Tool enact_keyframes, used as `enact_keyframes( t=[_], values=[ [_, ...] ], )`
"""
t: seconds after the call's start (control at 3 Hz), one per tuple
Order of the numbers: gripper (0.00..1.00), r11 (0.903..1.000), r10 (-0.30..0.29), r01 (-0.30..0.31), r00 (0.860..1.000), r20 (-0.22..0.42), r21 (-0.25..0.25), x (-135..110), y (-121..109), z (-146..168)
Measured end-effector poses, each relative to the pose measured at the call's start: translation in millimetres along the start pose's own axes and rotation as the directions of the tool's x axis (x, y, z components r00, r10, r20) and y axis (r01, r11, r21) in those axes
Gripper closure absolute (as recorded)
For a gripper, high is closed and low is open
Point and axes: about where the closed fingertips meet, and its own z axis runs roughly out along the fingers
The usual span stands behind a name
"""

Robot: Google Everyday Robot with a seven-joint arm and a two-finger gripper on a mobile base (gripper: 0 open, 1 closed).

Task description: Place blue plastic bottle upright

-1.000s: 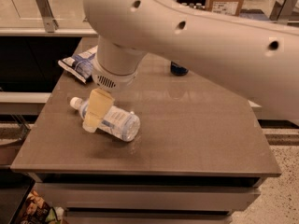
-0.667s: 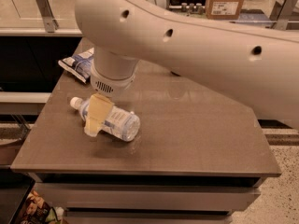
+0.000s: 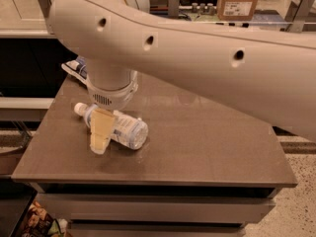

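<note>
The blue plastic bottle (image 3: pixel 126 131) lies on its side on the left part of the brown table (image 3: pixel 207 152). Its white cap (image 3: pixel 79 107) points to the back left and its base to the front right. My gripper (image 3: pixel 102 132) hangs straight down from the big white arm (image 3: pixel 197 58) and sits at the bottle's neck end, with its tan tip in front of the bottle near the tabletop. The bottle rests on the table.
A flat blue-and-white snack bag (image 3: pixel 75 69) lies at the table's back left corner, partly hidden by the arm. A cardboard box (image 3: pixel 239 1) and shelves stand behind the table. The table's front edge is close below the bottle.
The arm has swung across and now covers more of the upper view. The gripper stays at the bottle. The bottle has not moved.
</note>
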Motion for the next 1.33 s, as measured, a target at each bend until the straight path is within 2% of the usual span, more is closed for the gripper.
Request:
enact_keyframes(
  t=[0.33,0.67,1.0,1.33],
  values=[
    [0.0,0.9998,0.011,-0.013,0.998,-0.067,-0.017,2,3,3],
    [0.0,0.9977,0.046,-0.051,0.994,-0.098,-0.046,-1,-3,6],
    [0.0,0.9936,0.084,-0.09,0.993,-0.084,-0.068,-9,-11,10],
    [0.19,0.9863,0.13,-0.134,0.99,-0.048,-0.096,-13,-15,16]
  ],
)
